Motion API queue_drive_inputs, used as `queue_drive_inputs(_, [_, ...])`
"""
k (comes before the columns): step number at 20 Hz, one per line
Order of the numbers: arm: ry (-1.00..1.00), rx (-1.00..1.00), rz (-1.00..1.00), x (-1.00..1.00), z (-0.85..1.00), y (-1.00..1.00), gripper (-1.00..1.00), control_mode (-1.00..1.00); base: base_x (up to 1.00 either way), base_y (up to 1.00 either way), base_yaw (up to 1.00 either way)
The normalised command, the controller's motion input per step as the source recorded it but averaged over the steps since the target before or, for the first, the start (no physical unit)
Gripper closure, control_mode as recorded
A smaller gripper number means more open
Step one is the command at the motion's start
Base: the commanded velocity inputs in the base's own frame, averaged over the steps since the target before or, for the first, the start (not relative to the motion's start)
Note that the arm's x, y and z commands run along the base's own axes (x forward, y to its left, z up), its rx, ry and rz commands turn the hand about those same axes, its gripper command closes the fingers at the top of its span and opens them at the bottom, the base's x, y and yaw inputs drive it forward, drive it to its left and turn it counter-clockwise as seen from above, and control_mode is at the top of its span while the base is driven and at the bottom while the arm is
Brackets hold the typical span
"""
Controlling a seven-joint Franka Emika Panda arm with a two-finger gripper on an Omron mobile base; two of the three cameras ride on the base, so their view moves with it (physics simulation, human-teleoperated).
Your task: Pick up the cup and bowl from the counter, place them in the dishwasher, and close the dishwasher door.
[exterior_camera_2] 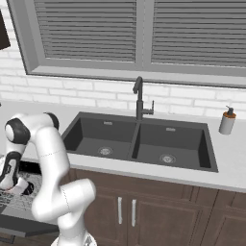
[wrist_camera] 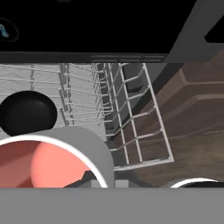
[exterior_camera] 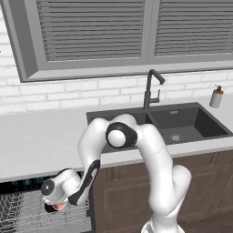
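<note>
Arm's bent low at the dishwasher (exterior_camera: 18, 186), hand down over the wire rack (exterior_camera: 27, 214). Jaws are pinched tight on the cup (wrist_camera: 48, 162): in the hand view its white rim and red inside sit right at the jaws, w/ a dark fingertip (wrist_camera: 89, 177) showing just at the rim's edge. From the left base view, a bit of the cup's red peeks out under the hand, low over the rack.

Just past the cup, a bit further out from the jaws, the black bowl (wrist_camera: 28, 111) is already sitting in the rack, upright, opening facing the camera. Cup and bowl look close together; can't tell if they touch. Right base view catches a dark round shape next to the hand in the rack too.

Rack wires run on beyond the jaws, then the dark inside of the dishwasher behind. Off to one side of the jaws, brown wooden floor (wrist_camera: 192, 131).

Farther back and up: pale worktop (exterior_camera: 41, 136), dark double sink (exterior_camera: 182, 123) w/ black tap (exterior_camera: 150, 88), soap dispenser (exterior_camera: 216, 96) far end near the brick wall, window blinds (exterior_camera: 100, 27) above. Brown cabinets (exterior_camera_2: 158, 206) under the sink.
</note>
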Motion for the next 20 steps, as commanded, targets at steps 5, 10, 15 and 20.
queue_drive_inputs(5, [-0.23,0.0,0.0,0.0,0.54,-0.01,1.0,-1.0,0.0,0.0,0.0])
queue_drive_inputs(10, [-0.06,-0.01,0.0,0.18,-0.22,0.0,1.0,-1.0,0.0,0.0,0.0])
queue_drive_inputs(15, [0.0,-0.01,0.0,0.0,-0.44,0.0,1.0,-1.0,0.0,0.0,0.0])
queue_drive_inputs(20, [0.02,-0.02,0.0,0.0,-0.45,0.0,1.0,-1.0,0.0,0.0,0.0])
